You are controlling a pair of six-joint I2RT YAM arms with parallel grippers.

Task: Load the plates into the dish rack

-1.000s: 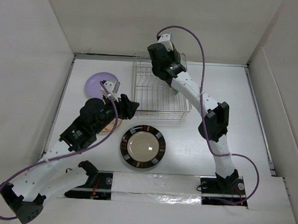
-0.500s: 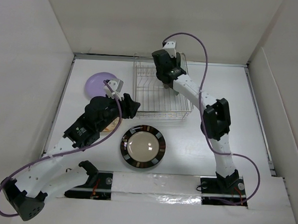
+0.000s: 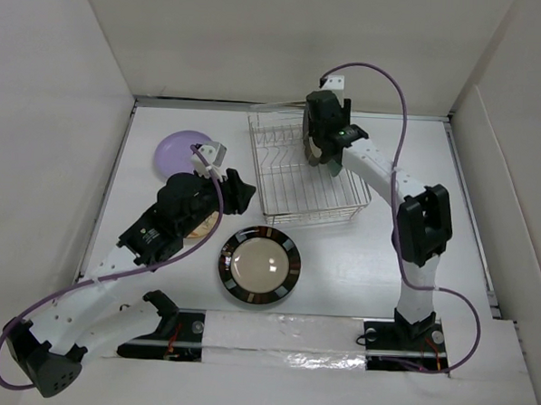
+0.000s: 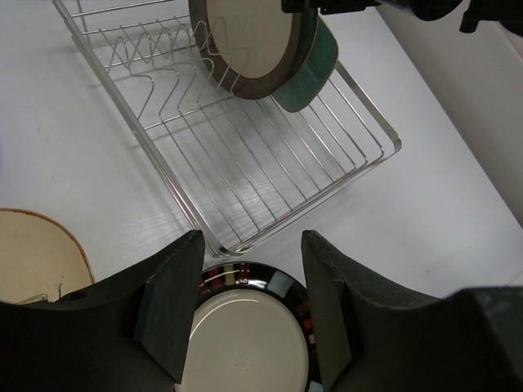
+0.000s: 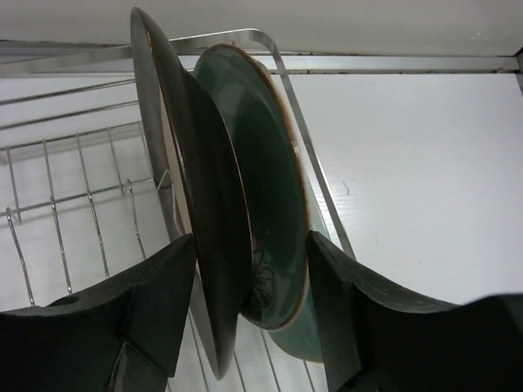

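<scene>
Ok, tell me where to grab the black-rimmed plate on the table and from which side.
Take the black-rimmed plate by its back rim, the part nearest the left gripper, coming down from above at a slant. It lies flat and face up just in front of the dish rack, so probably only its thin outer edge offers the fingers a pinch.

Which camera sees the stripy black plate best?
The top camera: the whole black-rimmed plate shows there, lying flat near the dish rack. The left wrist camera catches only part of it, at the picture's bottom edge. The right wrist camera misses it.
</scene>
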